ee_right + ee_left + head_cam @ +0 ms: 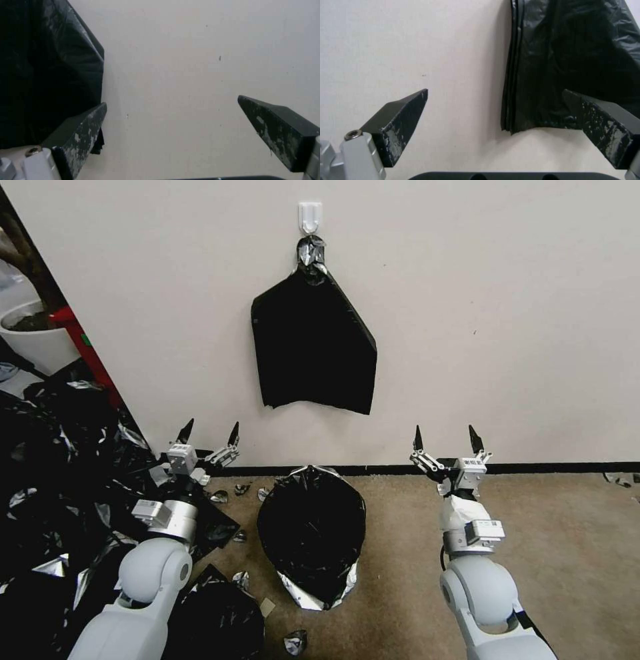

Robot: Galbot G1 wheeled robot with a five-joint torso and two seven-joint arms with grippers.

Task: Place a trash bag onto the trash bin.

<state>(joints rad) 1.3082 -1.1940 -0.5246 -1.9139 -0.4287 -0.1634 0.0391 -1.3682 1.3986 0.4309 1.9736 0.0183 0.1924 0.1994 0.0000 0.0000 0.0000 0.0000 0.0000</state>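
Your left gripper (209, 436), a silver metal claw with two black pointed fingers, is raised with fingertips up and spread wide apart. Your right gripper (446, 439), of the same build, mirrors it, fingers (276, 125) equally parted, gripping nothing.

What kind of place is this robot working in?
Probably an indoor test or training corner set up for bag-changing practice: a sheaf of black bags hangs from a wall hook, a bag-lined bin stands on carpet, and a heap of used black bags lies to the left.
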